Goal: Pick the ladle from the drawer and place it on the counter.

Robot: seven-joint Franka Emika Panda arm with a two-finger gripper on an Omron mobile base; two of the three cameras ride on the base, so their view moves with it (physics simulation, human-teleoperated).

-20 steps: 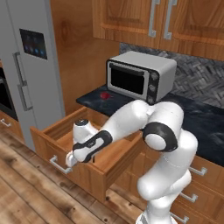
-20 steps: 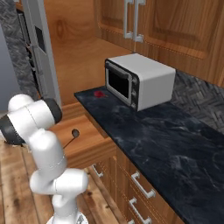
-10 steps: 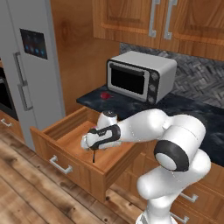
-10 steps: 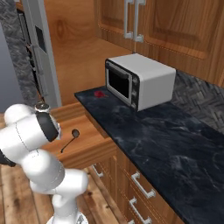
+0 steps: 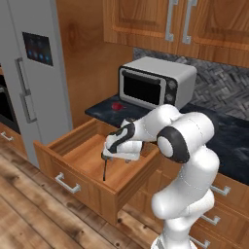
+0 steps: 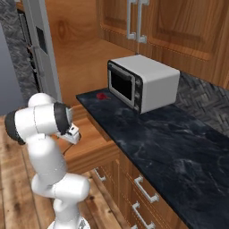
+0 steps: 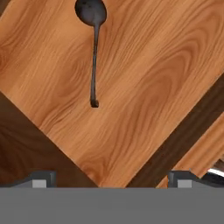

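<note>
1. Drawer [image 5: 73,163] pulled out below the counter [image 6: 156,143], light wood floor exposed, silver bar handle [image 5: 67,184] on the panelled front.
2. Ladle [image 7: 93,48] lying flat on the drawer floor, bowl toward the top edge of the hand view, thin handle running down to a small hooked end; in the left base view seen as a thin dark line [image 5: 104,169] just below the hand.
3. Gripper [image 5: 108,154] suspended over the drawer interior, pointing down, clear of the ladle.
4. Fingertips [image 7: 41,179] spread wide at the two lower corners of the hand view, nothing between them.
5. Toaster oven [image 5: 155,82] standing on the counter, small red round object [image 5: 115,105] just beside its left front corner.
6. Refrigerator [image 5: 29,73] standing left of the drawer.
</note>
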